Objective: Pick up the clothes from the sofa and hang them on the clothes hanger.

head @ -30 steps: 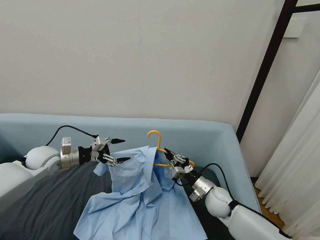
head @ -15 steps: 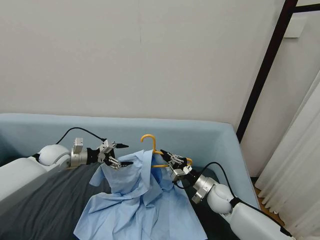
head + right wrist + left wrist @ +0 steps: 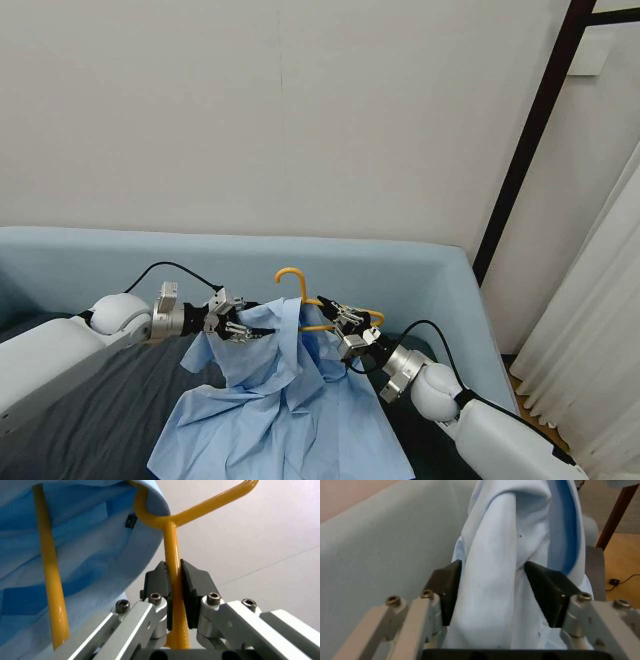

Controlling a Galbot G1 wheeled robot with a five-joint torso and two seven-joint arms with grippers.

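A light blue shirt is draped over a yellow hanger above the sofa, and its lower part spreads over the seat. My right gripper is shut on the hanger's upper bar, right of the neck; in the right wrist view the pads clamp the yellow rod near the hook. My left gripper is at the shirt's left shoulder. In the left wrist view it stands open, with a thick fold of the shirt between its black pads, brushing both.
The pale blue sofa back runs behind both arms, and a dark grey cover lies on the seat. A black pole and a white curtain stand at the right. The wall is close behind.
My left gripper has moved right until its fingers straddle the shirt's shoulder fold. The right gripper has carried the hanger slightly left and up.
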